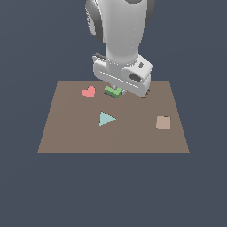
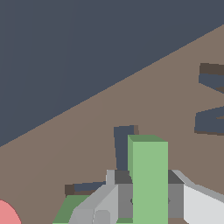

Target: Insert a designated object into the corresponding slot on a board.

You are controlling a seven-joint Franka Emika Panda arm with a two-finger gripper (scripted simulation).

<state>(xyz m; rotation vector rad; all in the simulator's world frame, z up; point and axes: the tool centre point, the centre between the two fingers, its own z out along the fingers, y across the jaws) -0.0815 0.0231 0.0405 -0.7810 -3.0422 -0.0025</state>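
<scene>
- A simulated test scene, not a real room: flat, uniform dark blue-grey backdrop fills everything around the work area, with no walls, furniture or floor detail.
- The large flat brown rectangular board seems to float on that backdrop, evenly shaded and textureless.
- Small plain-coloured shapes lie on it: a pink heart, a cyan triangle, a tan square.
- The smooth white-grey robot arm shows rendered, untextured surfaces.
</scene>
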